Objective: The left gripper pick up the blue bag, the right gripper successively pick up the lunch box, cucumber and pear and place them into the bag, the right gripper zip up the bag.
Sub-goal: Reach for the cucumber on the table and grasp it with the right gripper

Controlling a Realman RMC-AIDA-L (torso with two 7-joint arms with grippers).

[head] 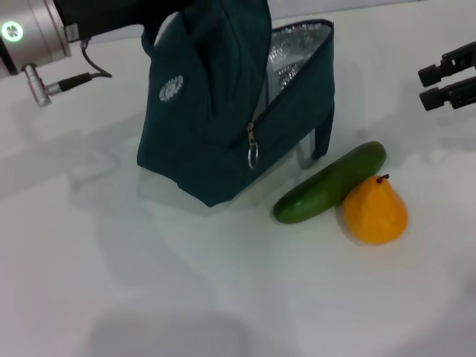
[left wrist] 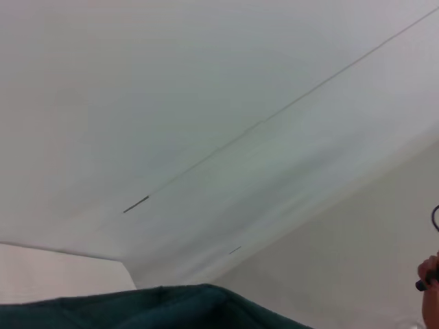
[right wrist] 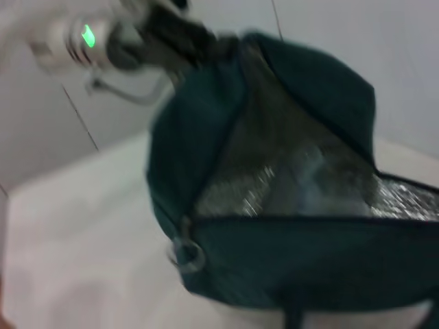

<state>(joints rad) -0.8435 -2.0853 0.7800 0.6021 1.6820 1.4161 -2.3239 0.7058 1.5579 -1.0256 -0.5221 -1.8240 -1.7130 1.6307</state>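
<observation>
Blue bag (head: 223, 126) stands open at upper centre of the counter (head: 186, 297), its top held by the left gripper; its fingers are closed on the bag. Cucumber (head: 331, 183) touches pear (head: 374, 210) at centre right. Right gripper (head: 446, 74) moves at upper right, fingers apart.

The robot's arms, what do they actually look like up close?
The left arm ends in a silver metal cylinder with a glowing green ring light, a silver plug and a thin black cable curling from it, then black parts beyond. The right gripper shows only two matte black, blocky fingers.
</observation>
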